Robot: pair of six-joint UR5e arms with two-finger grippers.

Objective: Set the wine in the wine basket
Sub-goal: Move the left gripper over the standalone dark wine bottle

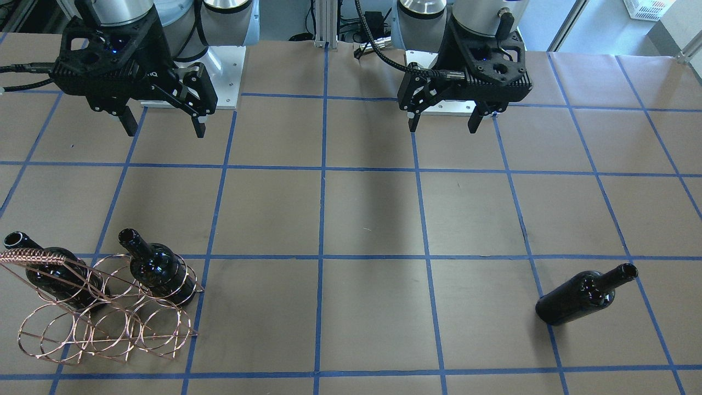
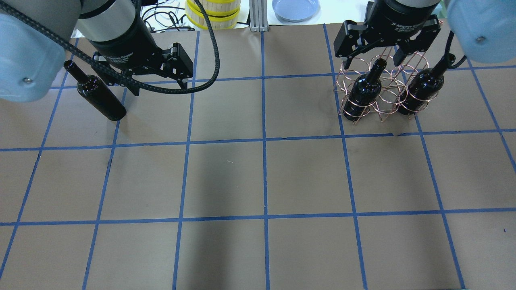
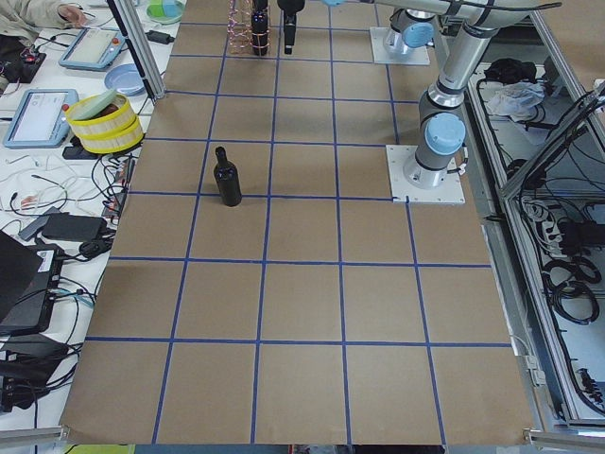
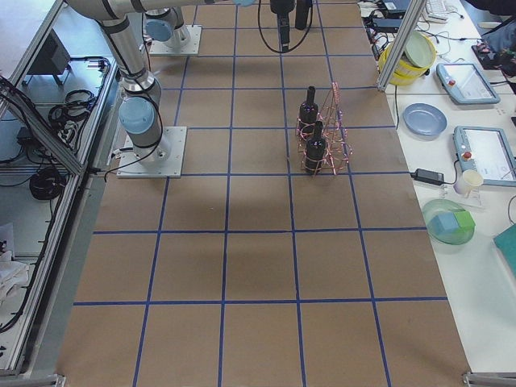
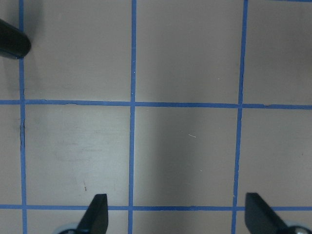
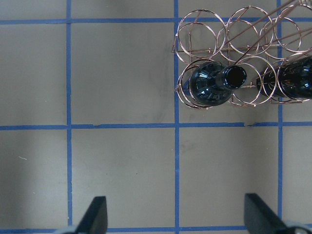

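Left claw (image 1: 442, 127) and right claw (image 1: 165, 131) both hang released and empty, so the pick looks unstarted: the wine (image 1: 587, 296) stands by the table's (image 1: 373, 219) operator-side edge, well apart from the wine basket (image 1: 33, 255), and next needs the left claw lowered around it.

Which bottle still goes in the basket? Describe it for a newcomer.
Start at the copper wire basket on the robot's right side, which holds two dark bottles. The wine is the third dark bottle, standing alone on the table at the opposite, left side, outside any ring.
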